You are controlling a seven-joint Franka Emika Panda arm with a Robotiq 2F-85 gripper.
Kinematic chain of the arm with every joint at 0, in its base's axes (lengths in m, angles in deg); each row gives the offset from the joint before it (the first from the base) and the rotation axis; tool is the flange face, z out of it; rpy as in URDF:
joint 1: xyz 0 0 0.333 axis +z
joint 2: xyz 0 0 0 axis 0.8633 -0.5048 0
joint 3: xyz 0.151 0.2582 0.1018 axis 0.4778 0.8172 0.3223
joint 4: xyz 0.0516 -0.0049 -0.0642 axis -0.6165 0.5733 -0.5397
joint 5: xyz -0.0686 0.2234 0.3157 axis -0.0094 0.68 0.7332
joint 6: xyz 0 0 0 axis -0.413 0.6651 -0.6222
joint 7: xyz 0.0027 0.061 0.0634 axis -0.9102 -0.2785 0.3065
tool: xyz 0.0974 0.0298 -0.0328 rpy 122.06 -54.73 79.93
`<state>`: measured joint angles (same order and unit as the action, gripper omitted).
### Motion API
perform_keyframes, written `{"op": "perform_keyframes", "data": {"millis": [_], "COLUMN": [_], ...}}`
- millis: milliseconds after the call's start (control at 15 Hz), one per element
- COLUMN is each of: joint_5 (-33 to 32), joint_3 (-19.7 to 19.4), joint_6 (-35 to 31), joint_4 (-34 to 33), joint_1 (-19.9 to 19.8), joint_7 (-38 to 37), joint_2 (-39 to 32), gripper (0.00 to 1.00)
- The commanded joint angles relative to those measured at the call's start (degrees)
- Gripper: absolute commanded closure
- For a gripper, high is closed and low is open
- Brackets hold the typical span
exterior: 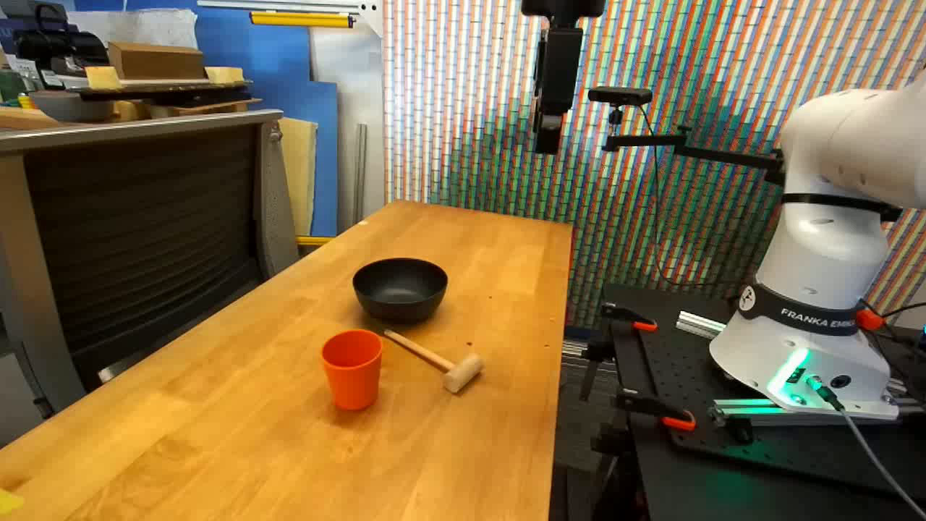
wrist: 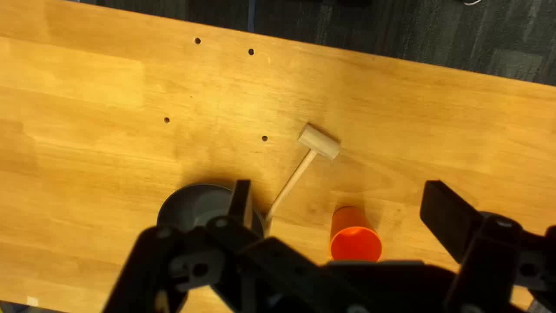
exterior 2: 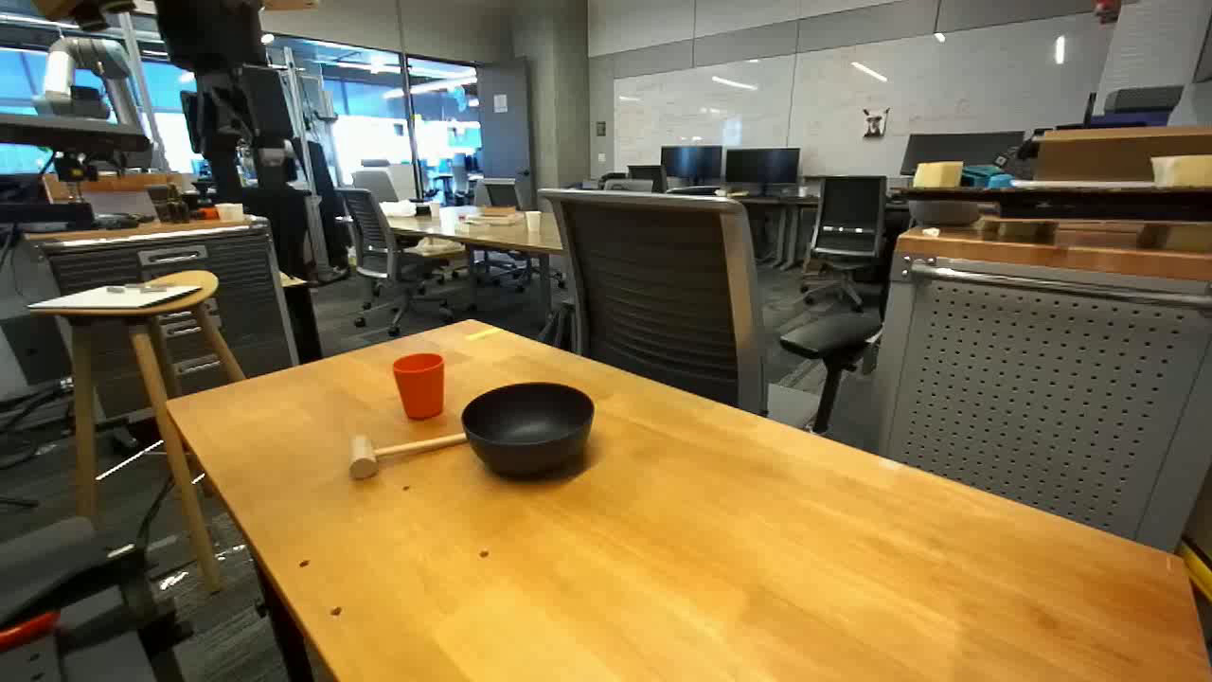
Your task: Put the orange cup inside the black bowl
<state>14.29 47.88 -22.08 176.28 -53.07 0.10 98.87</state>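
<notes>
So the orange cup [exterior: 352, 373] is standing upright on the wooden desk [exterior: 463, 463], mouth up, outside the black bowl [exterior: 400, 289] but pretty close to it. The bowl's sitting right way up too, and in both exterior views you can see down into its dark inside. There's also a wooden mallet [exterior: 436, 359] lying near them, head pointing away from the bowl and the tip of its handle right by it; I can't tell if those two actually touch. The gripper [wrist: 341, 202] has its fingers spread wide apart, super easy to see in the wrist view, and it's hanging up in the air well above the desk. From the wrist camera the cup shows up in the gap between the fingers, but it's way down below on the wood, and part of the bowl is hidden behind one side of the gripper. That view also picks up some small dark holes [wrist: 264, 138] in the desktop. In an exterior view the white robot arm [exterior: 825, 246] is mounted on a black stand [exterior: 723, 477] beside the desk, green light [exterior: 790, 370] glowing on its base. An office chair [exterior 2: 658, 294] is at the desk's long edge.
</notes>
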Motion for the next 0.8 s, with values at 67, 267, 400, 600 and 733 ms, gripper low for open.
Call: {"op": "perform_keyframes", "data": {"millis": [67,267,400,600,733], "joint_5": [-0.7,-1.0,-1.3,-2.2,-3.3], "joint_3": [-0.6,-0.5,-0.3,0.3,0.6], "joint_6": [0.1,0.5,0.4,0.8,1.3], "joint_4": [-0.2,-0.6,-1.4,-3.6,-5.5], "joint_1": [0.6,0.5,0.5,0.5,0.6], "joint_7": [-0.2,-0.5,-0.5,-0.7,-0.7], "joint_2": [-0.1,-1.2,-2.5,-5.6,-8.6], "gripper": [0.25,0.44,0.6,0.82,0.98]}}
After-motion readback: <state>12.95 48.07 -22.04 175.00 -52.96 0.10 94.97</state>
